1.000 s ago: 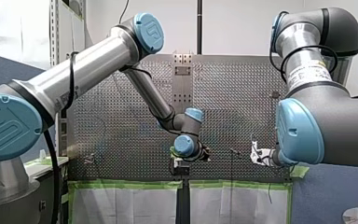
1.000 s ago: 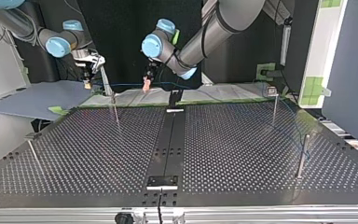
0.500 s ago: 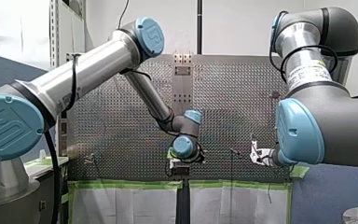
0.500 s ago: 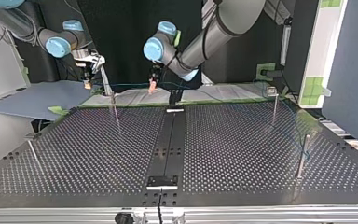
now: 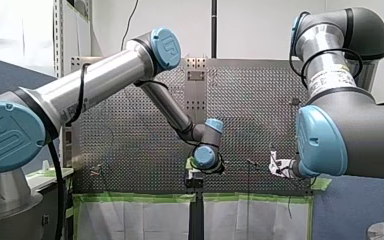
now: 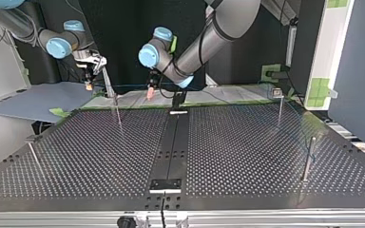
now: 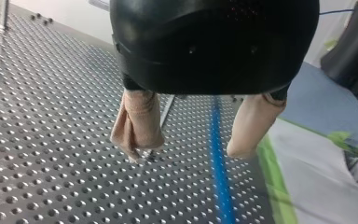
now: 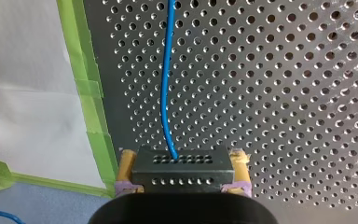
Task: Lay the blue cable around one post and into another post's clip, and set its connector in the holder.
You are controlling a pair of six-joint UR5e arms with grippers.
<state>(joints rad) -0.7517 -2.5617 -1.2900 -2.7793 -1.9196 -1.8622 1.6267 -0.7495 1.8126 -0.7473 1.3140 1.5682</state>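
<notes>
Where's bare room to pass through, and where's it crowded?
Bare: table either side of the centre strip, out to the near posts. Crowded: top view's far edge, with my left end effector, my right end effector, blue cable and post.

My left gripper (image 6: 149,94): in the top view it has swung back toward the view's left, after edging right half a second ago, and now hangs slightly lower.
My left wrist joint (image 5: 205,157): in the front view it has slid toward the view's right.
My left elbow (image 5: 165,48): in the front view it has moved right and a little down.
My left forearm (image 6: 204,33): in the top view it now slopes more steeply.
</notes>
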